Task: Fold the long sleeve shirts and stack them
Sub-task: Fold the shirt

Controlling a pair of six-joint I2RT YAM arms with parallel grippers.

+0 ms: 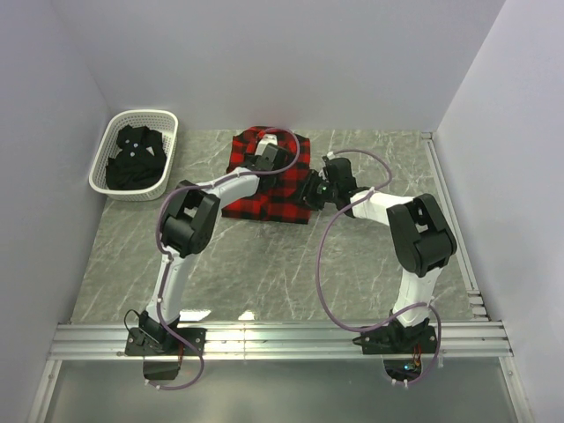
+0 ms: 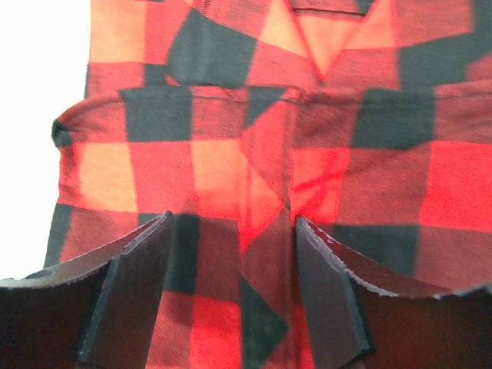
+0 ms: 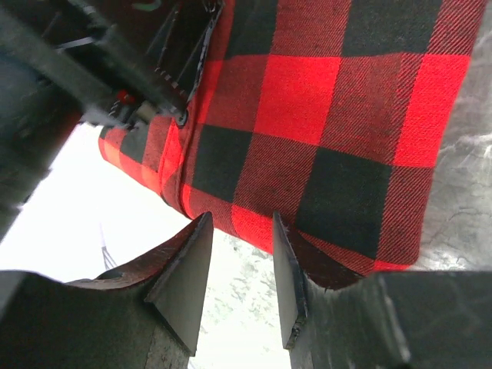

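The top external camera looks down from above and behind (arm bases (image 1: 163, 339) along its bottom edge) over the whole table (image 1: 264, 273). Both wrist cameras sit very near the flannel shirt (image 2: 369, 177), which all three views share.

The table (image 1: 264, 273) is a grey, marble-veined slab with pale walls on three sides. A metal rail (image 1: 282, 339) runs along its near edge, and a second rail (image 1: 449, 211) lines its right edge. A white lattice basket (image 1: 132, 196) sits on the far left corner. The flannel (image 1: 273, 207) lies flat on the far middle of the table, folded into a rough rectangle and well apart from the basket. Its right edge rests directly on the slab.
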